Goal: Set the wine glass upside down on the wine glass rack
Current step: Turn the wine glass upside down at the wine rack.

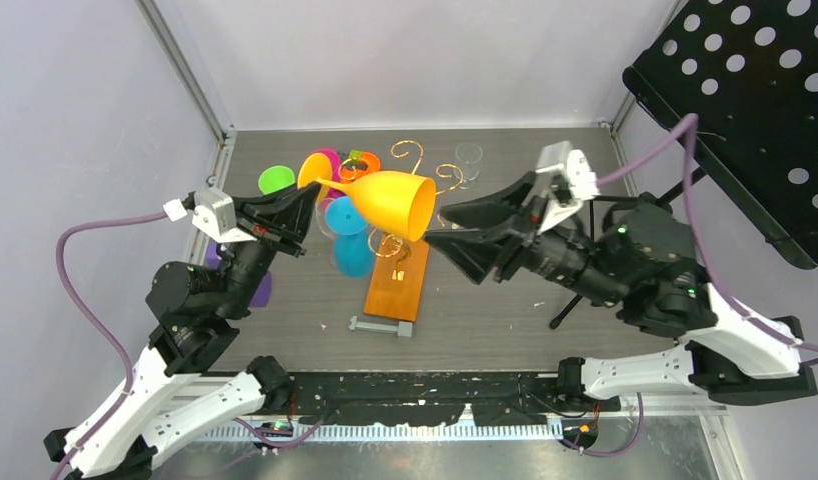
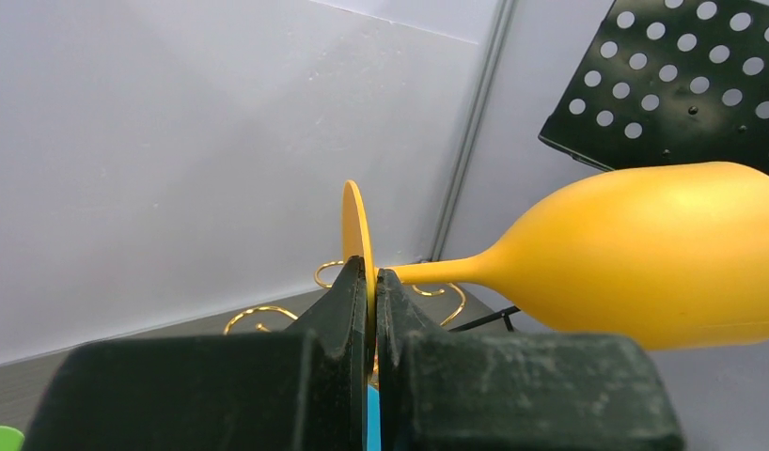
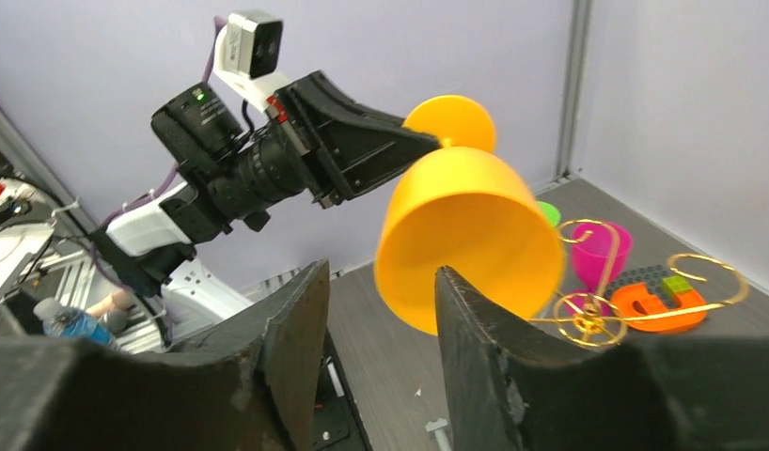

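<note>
I have the wine glass (image 1: 385,203) lying level above the wine glass rack (image 1: 395,288), its foot pinched edge-on in the left gripper's (image 2: 373,301) shut jaws, its mouth facing the right gripper's (image 1: 437,226) parted, empty jaws just beside the rim.

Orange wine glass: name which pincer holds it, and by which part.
The left pincer clamps the orange wine glass by its flat round foot; the right pincer is open, holding nothing.
</note>
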`<state>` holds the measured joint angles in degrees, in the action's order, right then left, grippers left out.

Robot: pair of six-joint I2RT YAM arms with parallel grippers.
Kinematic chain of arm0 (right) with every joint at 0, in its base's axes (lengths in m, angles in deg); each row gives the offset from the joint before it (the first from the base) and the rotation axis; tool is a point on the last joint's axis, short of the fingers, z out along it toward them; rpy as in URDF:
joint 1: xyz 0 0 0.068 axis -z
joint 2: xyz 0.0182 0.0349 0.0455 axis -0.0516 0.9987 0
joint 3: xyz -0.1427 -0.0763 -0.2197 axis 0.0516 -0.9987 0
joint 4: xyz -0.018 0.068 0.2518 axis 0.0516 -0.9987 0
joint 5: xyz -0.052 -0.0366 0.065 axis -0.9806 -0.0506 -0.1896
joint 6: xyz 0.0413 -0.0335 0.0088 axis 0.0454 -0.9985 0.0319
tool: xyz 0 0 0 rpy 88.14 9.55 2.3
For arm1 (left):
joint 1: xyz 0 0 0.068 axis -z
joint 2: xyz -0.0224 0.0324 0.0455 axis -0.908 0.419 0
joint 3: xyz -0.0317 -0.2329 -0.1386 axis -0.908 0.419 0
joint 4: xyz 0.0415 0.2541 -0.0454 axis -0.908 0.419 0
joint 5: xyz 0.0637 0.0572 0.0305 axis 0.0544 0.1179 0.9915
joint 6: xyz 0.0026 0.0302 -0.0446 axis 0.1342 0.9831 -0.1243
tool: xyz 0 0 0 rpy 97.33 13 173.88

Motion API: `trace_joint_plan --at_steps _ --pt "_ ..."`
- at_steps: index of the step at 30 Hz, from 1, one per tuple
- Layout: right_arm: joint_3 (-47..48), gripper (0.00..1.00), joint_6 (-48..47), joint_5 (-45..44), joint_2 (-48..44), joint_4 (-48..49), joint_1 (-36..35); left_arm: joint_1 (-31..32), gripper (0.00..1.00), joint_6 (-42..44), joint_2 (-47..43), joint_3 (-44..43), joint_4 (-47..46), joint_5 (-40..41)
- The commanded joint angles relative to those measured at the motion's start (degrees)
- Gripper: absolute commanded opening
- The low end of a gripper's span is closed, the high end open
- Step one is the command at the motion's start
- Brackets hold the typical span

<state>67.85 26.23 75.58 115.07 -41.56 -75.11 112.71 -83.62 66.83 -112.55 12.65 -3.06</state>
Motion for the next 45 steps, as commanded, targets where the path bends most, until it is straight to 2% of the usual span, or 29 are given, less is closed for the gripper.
trace_joint_plan --at_steps 1,4,5,7,11,14,16,20,21,24,26,32,34,38,45 --pt "0.4 0.53 -1.3 -6.7 -4.5 -1.8 -0.3 -0.3 0.00 4.0 -0.4 -0.4 -3.1 -2.7" --pt "3.6 0.56 -1.0 -12.9 -5.5 -6.2 -0.3 -0.3 0.00 7.3 -0.5 -1.8 -1.8 -13.9" --pt "6.8 0.58 -0.7 -15.1 -4.8 -10.3 -0.3 -0.3 0.00 8.4 0.1 -4.2 0.9 -20.9" --pt "13.9 0.62 0.3 -17.0 -2.4 -18.9 -0.3 -0.2 0.00 10.7 1.9 -8.1 6.9 -27.6" --pt "27.0 0.75 5.2 -16.2 3.8 -35.1 -0.3 0.7 0.00 14.5 3.0 -10.5 13.2 -31.0" --pt "30.7 0.82 8.0 -10.9 8.1 -40.7 0.1 2.0 0.00 17.6 3.3 -10.5 14.3 -31.4" --pt "32.8 0.83 9.4 -5.9 11.3 -42.5 1.9 3.1 0.00 19.3 4.5 -11.6 15.8 -31.4" --pt "34.0 0.82 11.5 14.1 16.5 -41.8 12.5 5.2 0.00 22.6 6.7 -12.9 18.0 -29.2" --pt "33.7 0.82 11.8 16.4 17.0 -41.2 14.9 5.6 0.00 23.2 6.8 -12.9 18.2 -28.7" --pt "30.6 0.82 12.1 26.5 17.8 -36.4 17.2 6.6 0.00 25.6 7.6 -13.5 20.0 -27.1" --pt "29.8 0.82 12.4 30.3 18.6 -35.0 17.7 7.1 0.00 26.7 8.4 -14.5 21.3 -26.5" --pt "23.4 0.77 13.6 32.5 17.8 -32.2 17.8 7.4 0.00 27.7 9.1 -15.5 20.7 -25.5" --pt "21.0 0.73 14.1 32.6 16.7 -31.0 17.8 7.5 0.00 28.1 9.2 -15.8 20.5 -25.1" --pt "17.2 0.59 14.6 32.9 15.2 -29.6 17.8 7.5 0.00 28.4 9.5 -16.0 20.3 -24.9" --pt "15.6 0.50 14.6 31.7 15.4 -28.7 17.8 8.1 0.00 28.3 9.8 -16.0 20.3 -26.7"
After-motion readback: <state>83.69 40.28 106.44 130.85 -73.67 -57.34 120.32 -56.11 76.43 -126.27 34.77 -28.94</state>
